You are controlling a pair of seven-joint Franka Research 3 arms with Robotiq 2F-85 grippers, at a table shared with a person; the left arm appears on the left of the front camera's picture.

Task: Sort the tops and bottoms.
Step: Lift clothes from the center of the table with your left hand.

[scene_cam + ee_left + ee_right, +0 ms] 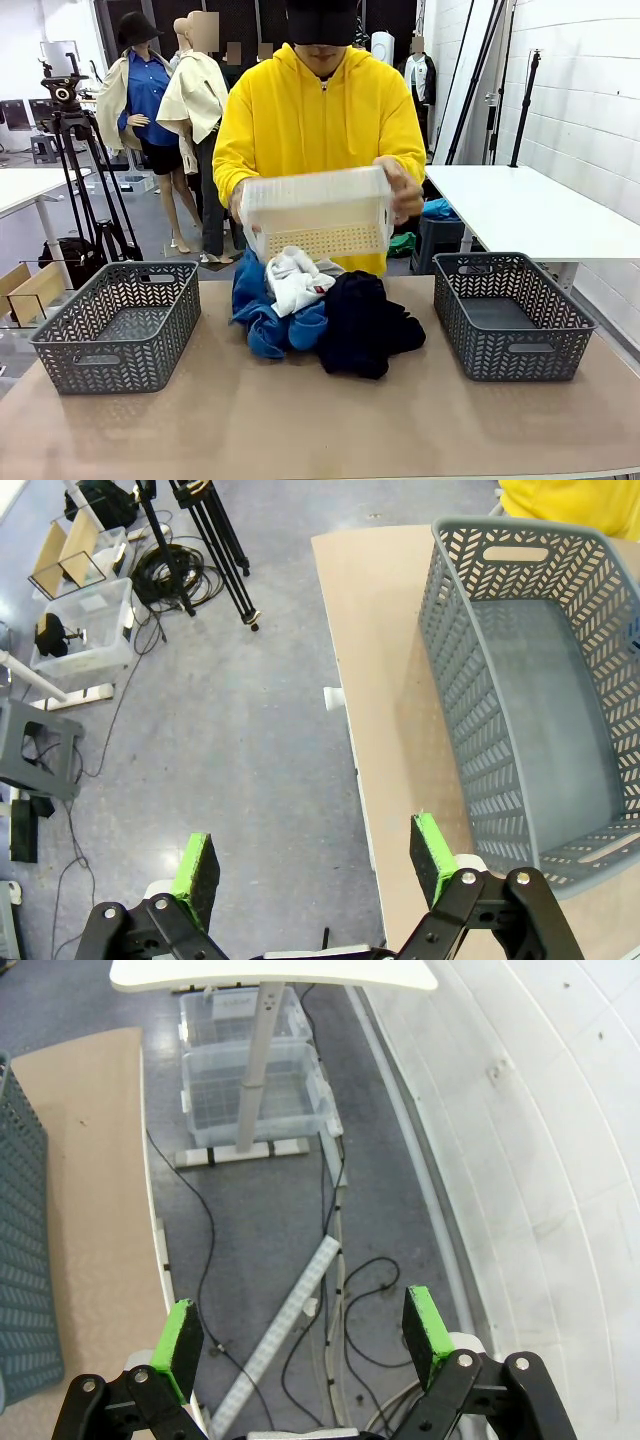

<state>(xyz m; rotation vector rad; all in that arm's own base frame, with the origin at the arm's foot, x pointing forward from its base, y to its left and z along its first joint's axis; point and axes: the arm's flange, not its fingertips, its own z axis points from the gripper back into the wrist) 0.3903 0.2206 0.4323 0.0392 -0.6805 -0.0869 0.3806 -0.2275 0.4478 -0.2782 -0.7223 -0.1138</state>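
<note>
White top (297,282): red print illegible. Left pincer (312,868), right pincer (305,1332) spread wide.

The end effector (303,1335) hangs with its jaws wide apart above the floor (240,1220), just off the worktop's (95,1160) edge. A grey basket (20,1260) stands on the worktop near that edge. Two clear bins (250,1100) sit under a white table (270,972), and cables (340,1290) trail along the wall (540,1140).
</note>
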